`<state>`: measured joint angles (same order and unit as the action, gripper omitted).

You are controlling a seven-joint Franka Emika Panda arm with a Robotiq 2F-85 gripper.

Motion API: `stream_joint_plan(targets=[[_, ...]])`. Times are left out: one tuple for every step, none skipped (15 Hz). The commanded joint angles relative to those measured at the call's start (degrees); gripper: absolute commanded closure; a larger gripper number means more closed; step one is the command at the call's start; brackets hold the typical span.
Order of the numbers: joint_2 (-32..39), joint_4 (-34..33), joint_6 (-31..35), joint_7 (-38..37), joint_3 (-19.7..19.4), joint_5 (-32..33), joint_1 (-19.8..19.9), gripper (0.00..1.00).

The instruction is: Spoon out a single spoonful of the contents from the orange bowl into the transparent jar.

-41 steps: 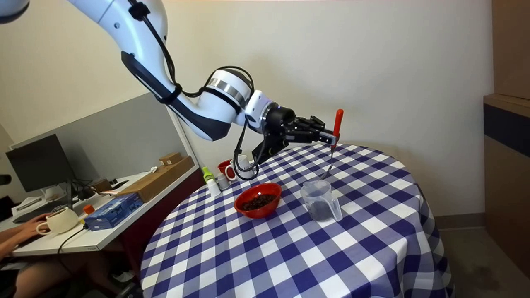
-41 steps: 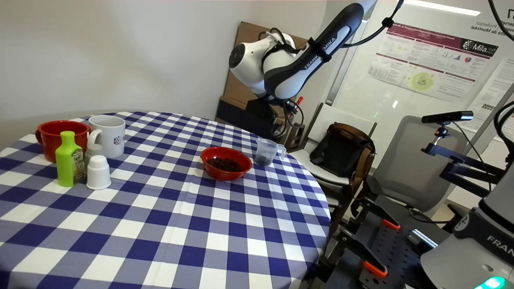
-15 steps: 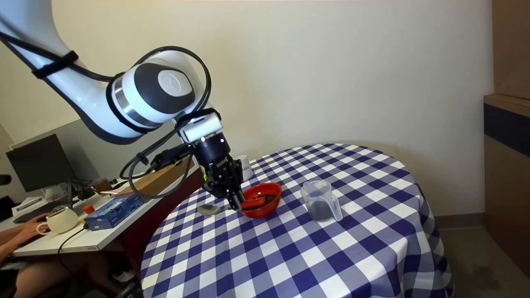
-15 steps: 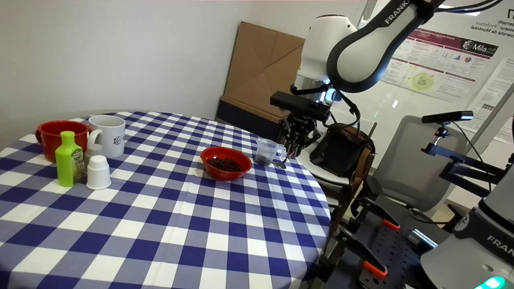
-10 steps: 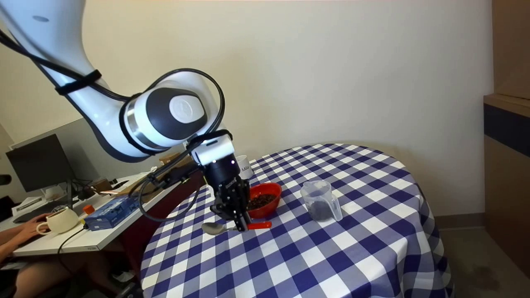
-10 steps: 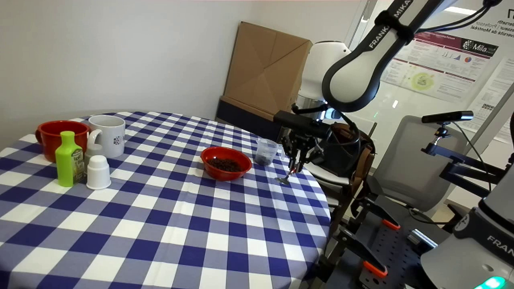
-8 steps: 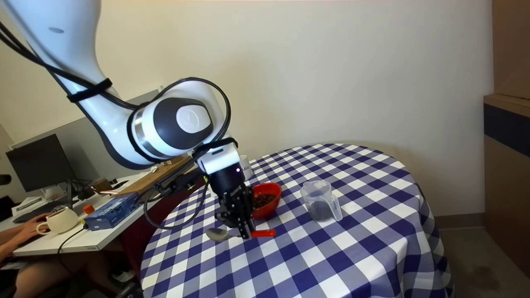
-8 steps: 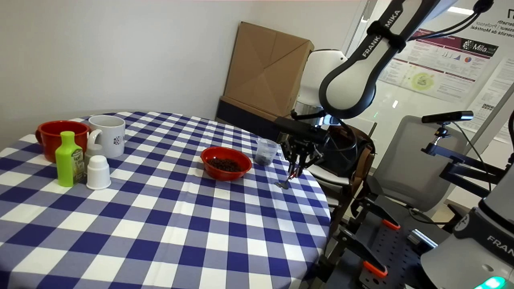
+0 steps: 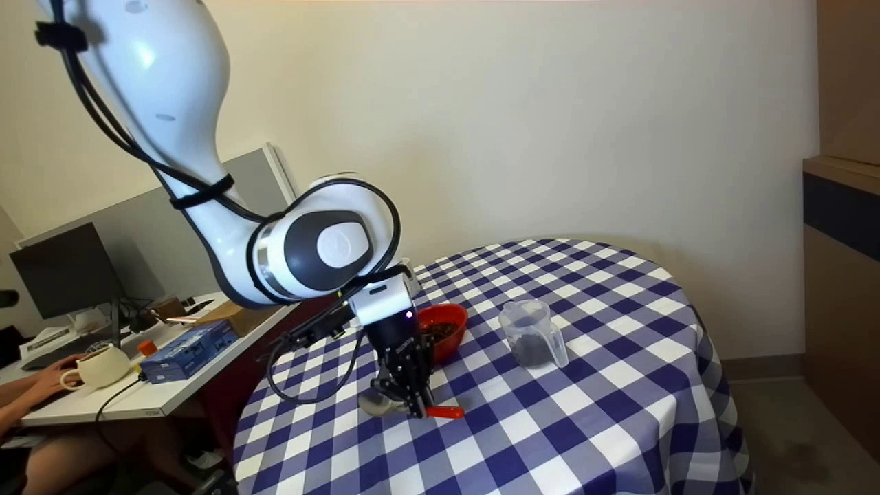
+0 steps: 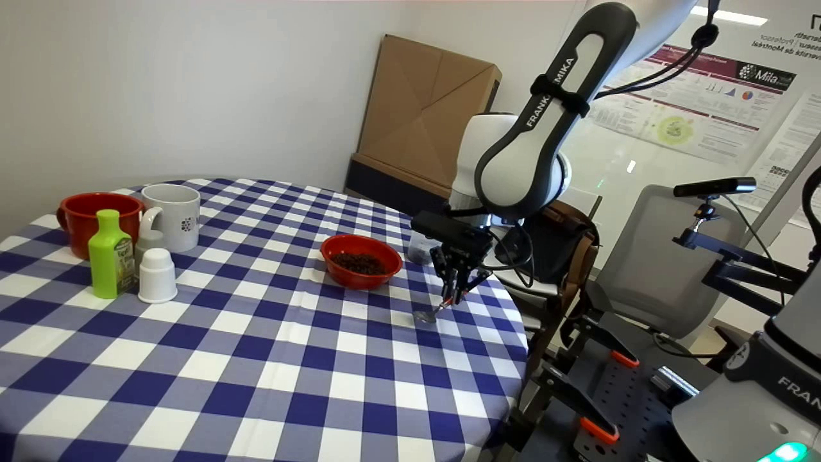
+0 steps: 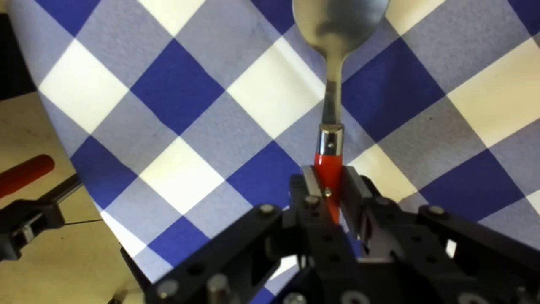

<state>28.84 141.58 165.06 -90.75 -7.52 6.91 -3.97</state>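
Fingers (image 11: 356,183) grasp the spoon (image 11: 332,103) by its red handle (image 11: 328,165), low beside the orange bowl (image 10: 356,280), the spoon's long axis running past the bowl, near which the jar (image 9: 526,322) stands, so setting down seems likelier than scooping.

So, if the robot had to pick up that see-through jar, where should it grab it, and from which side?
Probably by its handle, coming from that side: the handle sticks out from the upright jar, facing away from the orange bowl, and looks slimmer than the rest, so it should be easier to pinch. The gripper holds the spoon, so that must go down first.
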Motion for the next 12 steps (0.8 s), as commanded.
stream_joint_plan(targets=[[3.6, -2.2, 2.5, 1.7, -0.7, -5.1, -2.7, 0.93], [4.1, -2.6, 2.8, 1.7, -0.7, -6.0, -3.3, 0.93], [4.7, -2.8, 3.2, 1.8, -0.6, -6.9, -3.6, 0.93], [5.3, -3.1, 3.6, 1.9, -0.5, -7.6, -3.9, 0.93], [5.7, -3.2, 3.8, 2.1, -0.4, -8.5, -4.0, 0.93], [5.9, -3.3, 4.0, 2.1, -0.5, -9.0, -4.3, 0.86], [5.9, -3.2, 4.1, 2.2, -0.4, -9.5, -4.4, 0.58], [5.6, -3.0, 3.9, 2.1, -0.6, -9.8, -4.7, 0.57], [5.4, -2.9, 3.8, 2.0, -0.7, -10.1, -4.8, 0.5], [4.9, -2.5, 3.5, 2.2, -0.2, -10.7, -4.5, 0.44], [3.8, -1.7, 3.5, 2.6, 0.3, -11.1, -4.3, 0.35], [2.8, -1.0, 3.4, 3.0, 0.7, -11.4, -4.2, 0.29]])
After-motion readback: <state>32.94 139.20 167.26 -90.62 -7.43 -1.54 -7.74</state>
